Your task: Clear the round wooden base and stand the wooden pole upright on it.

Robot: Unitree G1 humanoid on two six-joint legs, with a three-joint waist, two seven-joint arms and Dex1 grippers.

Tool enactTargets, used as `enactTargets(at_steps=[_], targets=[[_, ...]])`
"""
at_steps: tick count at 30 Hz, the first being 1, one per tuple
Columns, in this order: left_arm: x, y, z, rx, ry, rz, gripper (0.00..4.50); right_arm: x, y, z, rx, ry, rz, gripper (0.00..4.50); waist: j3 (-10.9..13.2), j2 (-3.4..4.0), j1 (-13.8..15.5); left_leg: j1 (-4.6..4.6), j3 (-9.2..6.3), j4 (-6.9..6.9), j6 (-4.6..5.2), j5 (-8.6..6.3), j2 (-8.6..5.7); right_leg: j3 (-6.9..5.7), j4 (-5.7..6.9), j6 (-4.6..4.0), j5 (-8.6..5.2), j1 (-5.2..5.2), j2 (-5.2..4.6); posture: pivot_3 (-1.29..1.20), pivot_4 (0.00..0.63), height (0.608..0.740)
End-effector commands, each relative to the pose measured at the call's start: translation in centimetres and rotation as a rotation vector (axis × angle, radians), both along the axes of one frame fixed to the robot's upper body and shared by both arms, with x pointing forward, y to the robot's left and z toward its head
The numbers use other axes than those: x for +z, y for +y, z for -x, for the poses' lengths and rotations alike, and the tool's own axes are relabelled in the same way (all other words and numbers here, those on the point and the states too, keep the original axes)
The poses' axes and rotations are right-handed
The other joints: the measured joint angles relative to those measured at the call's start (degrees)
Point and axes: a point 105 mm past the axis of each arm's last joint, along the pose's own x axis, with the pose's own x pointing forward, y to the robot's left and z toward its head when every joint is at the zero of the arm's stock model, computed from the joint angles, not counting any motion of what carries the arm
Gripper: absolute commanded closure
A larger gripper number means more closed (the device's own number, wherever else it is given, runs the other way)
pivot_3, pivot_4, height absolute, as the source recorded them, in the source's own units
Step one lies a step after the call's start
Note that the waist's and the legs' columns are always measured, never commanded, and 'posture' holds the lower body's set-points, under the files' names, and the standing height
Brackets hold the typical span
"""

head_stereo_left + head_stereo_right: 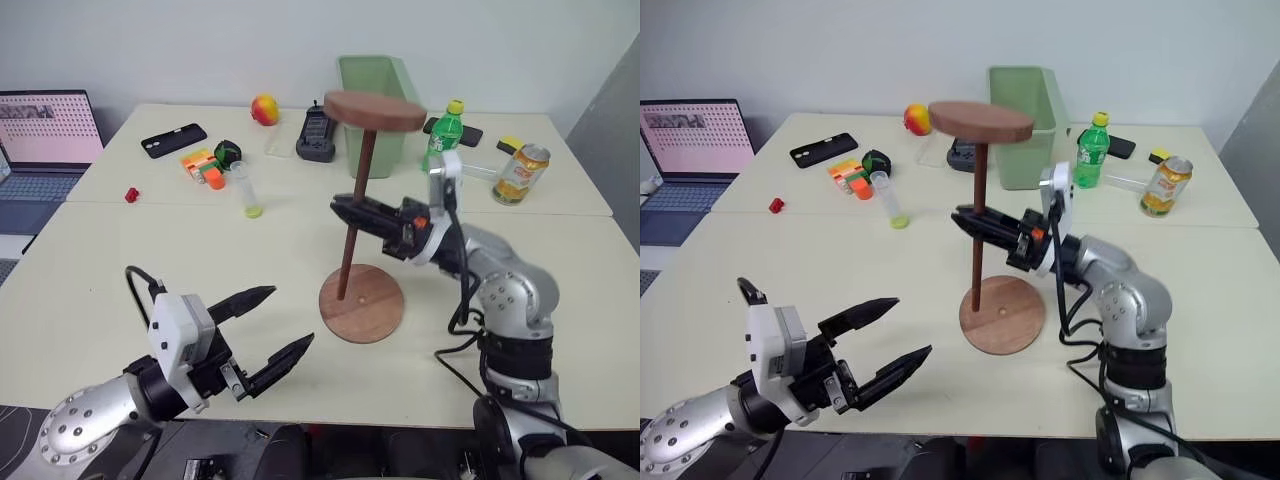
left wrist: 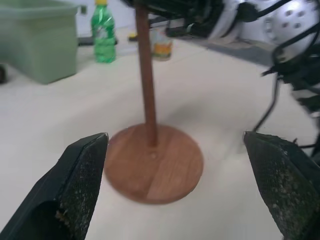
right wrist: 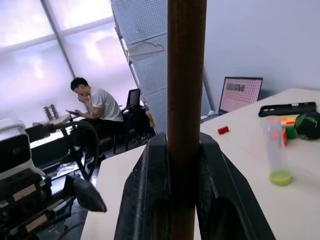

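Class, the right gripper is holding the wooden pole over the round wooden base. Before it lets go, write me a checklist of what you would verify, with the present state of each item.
1. Round wooden base clear of other things: ok, nothing else lies on it.
2. Right gripper shut on the wooden pole: ok, clamped at mid-length.
3. Pole's lower end on the base: not yet, it is still held above it; seated in the centre hole: not yet, it looks slightly off centre.
4. Pole upright: not ok, it leans a little, with its disc end up.
5. Left gripper clear of the pole: ok, open and well short of the base.
6. Clear plastic tube and green bin out of the way: ok.
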Motion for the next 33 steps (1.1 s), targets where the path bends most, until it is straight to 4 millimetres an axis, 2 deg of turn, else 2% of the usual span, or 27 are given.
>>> enactTargets(at_steps=[1,6,12,21,29,33], targets=[[0.6,-0.1,0.8,-0.041,-0.051,0.042,0.0,1.0,0.5,1.2,0.011,-0.136,-0.022,4.25,0.0,0.0,0.0,0.04,0.03,0.0,0.0,0.0,0.01,-0.01,0.0,0.0,0.0,0.01,0.01,0.0,0.15,0.74],[0.2,-0.1,1.9,-0.092,-0.057,0.036,0.0,0.2,0.6,1.1,-0.011,-0.187,-0.007,4.25,0.0,0.0,-0.2,0.03,0.05,-0.03,0.0,0.0,0.04,-0.02,-0.06,-0.01,-0.01,0.0,0.03,0.0,0.15,0.74],[-0.4,1.0,1.2,-0.074,-0.055,0.006,0.0,-1.1,-0.2,0.0,-0.063,-0.216,0.06,4.25,0.0,0.0,-0.1,0.05,0.04,-0.03,0.01,0.0,0.0,-0.03,-0.06,-0.01,-0.01,0.03,0.06,0.0,0.15,0.74],[-2.0,2.3,0.6,-0.021,-0.042,-0.036,0.0,-2.3,-0.8,-0.3,-0.084,-0.214,0.095,4.25,0.0,0.0,-0.1,0.03,0.05,-0.05,0.01,-0.01,0.04,-0.01,-0.09,-0.01,-0.01,0.01,0.05,0.0,0.15,0.74],[-2.1,2.0,0.4,-0.028,-0.061,-0.026,0.0,-3.1,-1.5,0.2,-0.073,-0.208,0.132,4.25,0.0,0.0,-0.1,0.03,0.04,-0.05,0.02,-0.01,0.03,0.0,-0.11,-0.01,-0.01,0.03,0.04,0.0,0.15,0.74],[-2.1,1.8,0.6,-0.04,-0.059,-0.019,0.0,-3.2,-2.0,-0.3,-0.097,-0.21,0.14,4.25,0.0,0.0,-0.1,0.03,0.05,-0.05,0.02,-0.01,0.04,0.0,-0.11,-0.01,-0.01,0.03,0.04,0.0,0.15,0.74]])
